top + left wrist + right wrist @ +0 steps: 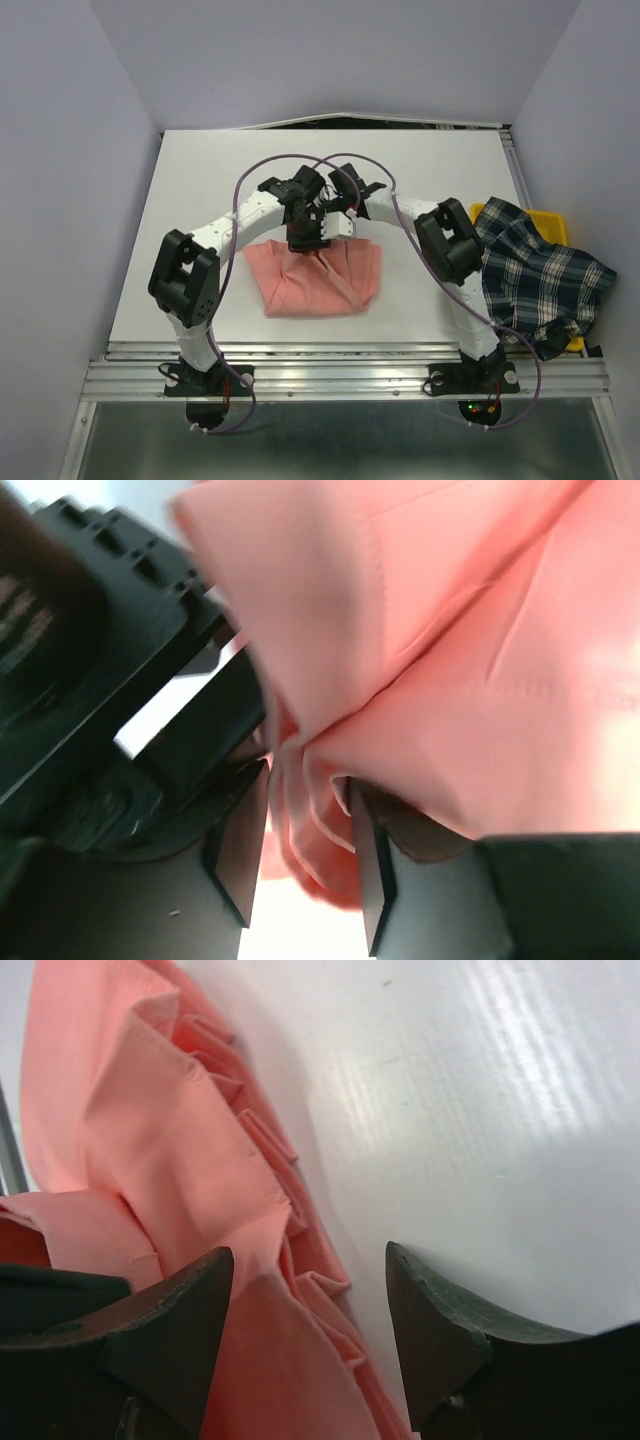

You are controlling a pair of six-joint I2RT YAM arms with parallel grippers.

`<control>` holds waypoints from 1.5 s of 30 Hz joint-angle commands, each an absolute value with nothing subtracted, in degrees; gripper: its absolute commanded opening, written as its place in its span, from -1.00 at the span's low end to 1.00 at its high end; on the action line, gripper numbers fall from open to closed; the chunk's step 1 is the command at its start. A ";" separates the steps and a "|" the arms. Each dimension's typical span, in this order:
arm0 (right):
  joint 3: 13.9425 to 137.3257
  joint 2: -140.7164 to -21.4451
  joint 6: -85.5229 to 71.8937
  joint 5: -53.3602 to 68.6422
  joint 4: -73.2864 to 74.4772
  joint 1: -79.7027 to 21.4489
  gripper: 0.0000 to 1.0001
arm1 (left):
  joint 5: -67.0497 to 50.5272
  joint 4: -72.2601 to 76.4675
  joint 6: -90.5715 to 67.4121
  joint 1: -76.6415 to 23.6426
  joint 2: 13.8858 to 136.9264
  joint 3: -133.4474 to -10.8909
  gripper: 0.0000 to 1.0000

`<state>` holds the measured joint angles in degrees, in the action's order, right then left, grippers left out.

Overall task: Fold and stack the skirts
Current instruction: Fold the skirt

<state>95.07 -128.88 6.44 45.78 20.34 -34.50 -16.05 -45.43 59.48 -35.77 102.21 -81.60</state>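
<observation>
While the left claw (305, 865) opens around the pink skirt (315, 285), the right claw (305, 1270) gapes wide

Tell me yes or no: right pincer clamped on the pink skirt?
No: the right pincer stands open, fingers apart, at the edge of the pink skirt.
</observation>
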 commanded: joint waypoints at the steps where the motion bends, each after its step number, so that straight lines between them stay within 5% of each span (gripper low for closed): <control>1: 101.32 -127.18 3.35 37.98 21.09 -32.44 0.38 | -14.59 -42.45 57.31 -34.72 94.94 -83.14 0.02; 10: 105.12 -121.92 -4.48 37.18 21.36 -22.42 0.40 | -19.24 -42.63 47.65 -27.79 91.23 -86.40 0.25; 14: 99.42 -112.78 -3.26 37.88 21.45 -19.25 0.34 | -30.83 -40.96 40.97 -23.65 87.72 -83.42 0.25; 20: 81.68 -97.57 -9.92 56.30 17.42 -20.73 -0.16 | -46.74 -27.36 27.35 -22.24 82.18 -67.71 -0.03; 24: 72.17 -92.03 -11.42 60.47 13.28 -27.74 -0.21 | -52.37 -21.54 21.73 -22.24 83.58 -62.33 -0.24; 35: 66.88 -106.51 -10.63 46.34 8.09 -29.45 -0.23 | -49.40 -6.16 4.49 -16.18 101.24 -58.97 -0.32; 45: 72.94 -118.12 -13.10 37.38 4.39 -25.58 -0.22 | -41.75 -9.31 10.02 -12.13 111.89 -69.85 -0.26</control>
<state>68.53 -114.91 -13.82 46.57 7.35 -25.58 -49.30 -8.64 5.96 -13.10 110.34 -64.73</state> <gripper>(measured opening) 0.384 0.338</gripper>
